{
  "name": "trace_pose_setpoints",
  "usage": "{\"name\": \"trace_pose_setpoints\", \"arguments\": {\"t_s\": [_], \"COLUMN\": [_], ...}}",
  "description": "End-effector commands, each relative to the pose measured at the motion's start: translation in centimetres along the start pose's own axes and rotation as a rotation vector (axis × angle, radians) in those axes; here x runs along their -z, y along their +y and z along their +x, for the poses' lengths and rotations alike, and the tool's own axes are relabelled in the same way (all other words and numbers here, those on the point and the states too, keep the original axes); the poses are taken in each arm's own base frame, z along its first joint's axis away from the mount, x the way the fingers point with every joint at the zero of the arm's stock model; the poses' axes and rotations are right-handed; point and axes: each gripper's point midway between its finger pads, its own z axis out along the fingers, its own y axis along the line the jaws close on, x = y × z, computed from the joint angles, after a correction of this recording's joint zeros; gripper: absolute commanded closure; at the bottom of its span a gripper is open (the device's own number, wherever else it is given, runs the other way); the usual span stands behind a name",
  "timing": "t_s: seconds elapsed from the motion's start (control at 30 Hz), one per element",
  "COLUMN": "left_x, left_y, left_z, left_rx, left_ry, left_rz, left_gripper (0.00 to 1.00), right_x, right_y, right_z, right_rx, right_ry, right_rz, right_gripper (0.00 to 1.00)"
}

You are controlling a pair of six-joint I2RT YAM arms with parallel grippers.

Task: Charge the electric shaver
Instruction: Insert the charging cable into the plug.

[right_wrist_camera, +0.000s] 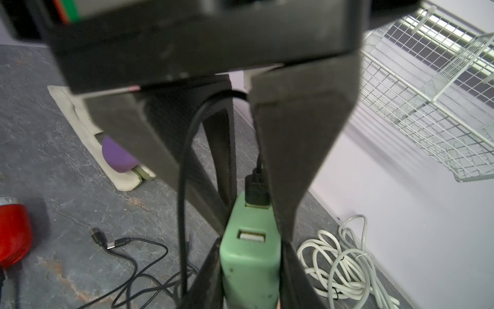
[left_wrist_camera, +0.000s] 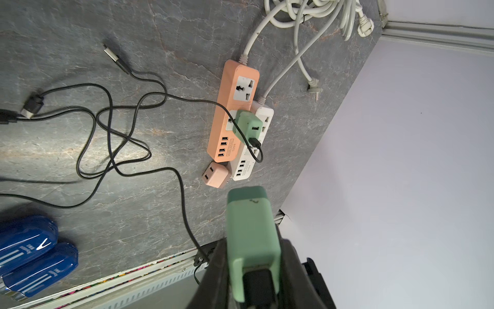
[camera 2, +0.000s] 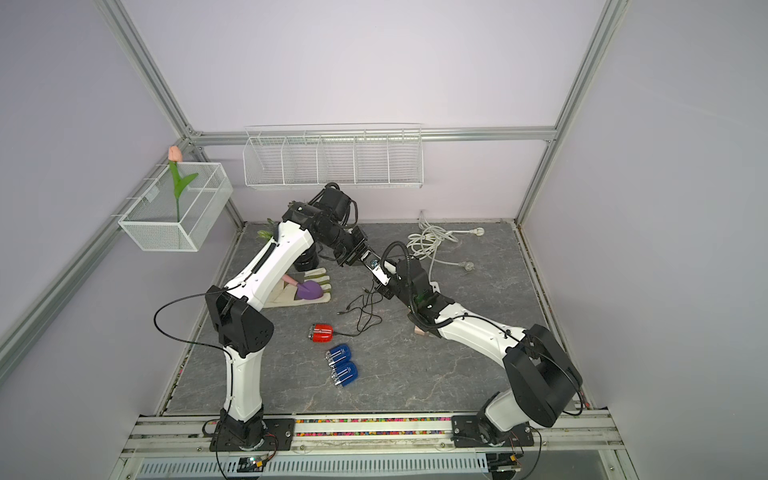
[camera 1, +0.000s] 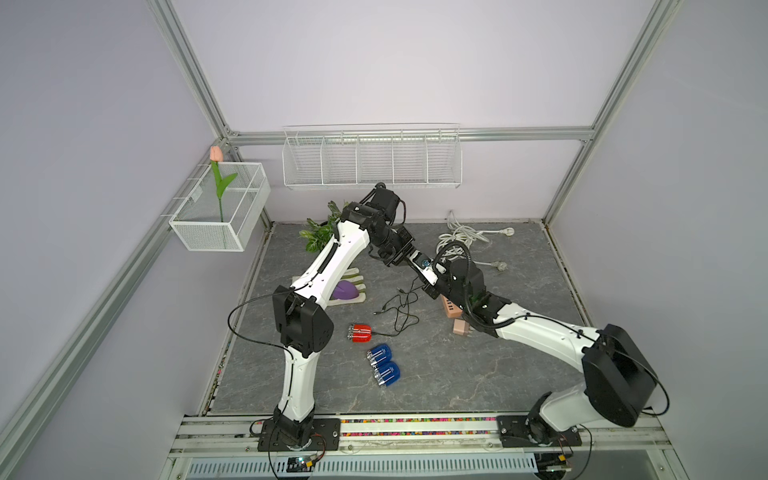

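Green charger block (right_wrist_camera: 250, 267) pinched in my right gripper (right_wrist_camera: 250, 242), fingers tight on both sides. My left gripper (left_wrist_camera: 252, 248) squeezes same block from other end. Black plug (right_wrist_camera: 256, 194) sits in one hole of block. Both grippers meet up above table (camera 1: 457, 374). Red shaver (camera 1: 359, 333) lies flat near middle of table, black cable (camera 1: 399, 309) running to it. Two blue shavers (camera 1: 380, 354) lie just beside it, nearer front. Orange power strip (left_wrist_camera: 232, 112) lies under my right arm.
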Motion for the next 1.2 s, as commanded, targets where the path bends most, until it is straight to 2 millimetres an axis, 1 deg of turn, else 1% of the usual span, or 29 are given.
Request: {"name": "trace_pose_setpoints", "arguments": {"t_s": [0.0,0.1,0.13,0.17,0.23,0.27,0.3,0.37,0.43,0.6,0.7,0.83,0.9,0.97,1.07,1.17], "left_x": [0.4,1.0,1.2,1.4,1.9,2.2,2.5,2.8,3.1,3.9,4.0,3.7,3.4,3.1,3.1,3.0], "left_y": [-1.6,-2.2,-2.5,-2.6,-3.1,-3.3,-3.5,-3.5,-3.3,-2.8,-2.1,-1.3,-0.7,-0.1,0.5,1.0], "left_z": [2.3,2.2,2.3,2.3,2.3,2.2,2.1,2.0,1.6,0.1,-0.6,-0.9,-0.9,-1.0,-1.0,-1.0], "left_rx": [-0.062,-0.060,-0.060,-0.059,-0.068,-0.073,-0.079,-0.082,-0.080,-0.074,-0.080,-0.090,-0.088,-0.088,-0.098,-0.109], "left_ry": [0.054,0.038,0.034,0.031,0.017,0.005,-0.007,-0.027,-0.051,-0.135,-0.181,-0.206,-0.208,-0.214,-0.229,-0.245], "left_rz": [0.060,0.079,0.091,0.098,0.117,0.124,0.130,0.129,0.125,0.103,0.080,0.073,0.071,0.062,0.060,0.058], "left_gripper": [1.00,1.00,0.96,0.86,0.62,0.54,0.45,0.37,0.32,0.30,0.30,0.31,0.32,0.32,0.33,0.34], "right_x": [-0.2,0.1,0.3,0.5,0.9,1.1,1.4,2.0,2.6,4.1,5.3,6.9,7.2,7.7,8.3,8.4], "right_y": [-0.2,-0.3,-0.4,-0.4,-0.4,-0.5,-0.5,-0.9,-1.3,-2.4,-4.1,-6.3,-7.1,-8.0,-9.0,-9.8], "right_z": [-2.2,-1.7,-1.6,-1.5,-1.2,-1.1,-0.2,0.6,1.4,3.3,5.0,7.5,8.7,10.2,12.0,13.3], "right_rx": [-0.015,-0.027,-0.031,-0.036,-0.055,-0.066,-0.082,-0.123,-0.158,-0.264,-0.384,-0.550,-0.612,-0.674,-0.735,-0.783], "right_ry": [-0.055,-0.051,-0.050,-0.050,-0.046,-0.047,-0.035,-0.030,-0.023,-0.013,-0.025,-0.053,-0.057,-0.058,-0.080,-0.102], "right_rz": [-0.002,0.010,0.012,0.012,0.015,0.021,0.025,0.040,0.052,0.091,0.143,0.223,0.256,0.303,0.363,0.406], "right_gripper": [0.93,0.93,0.93,0.93,0.93,0.93,0.93,0.93,0.93,0.93,0.93,0.93,0.93,0.93,0.93,0.93]}}
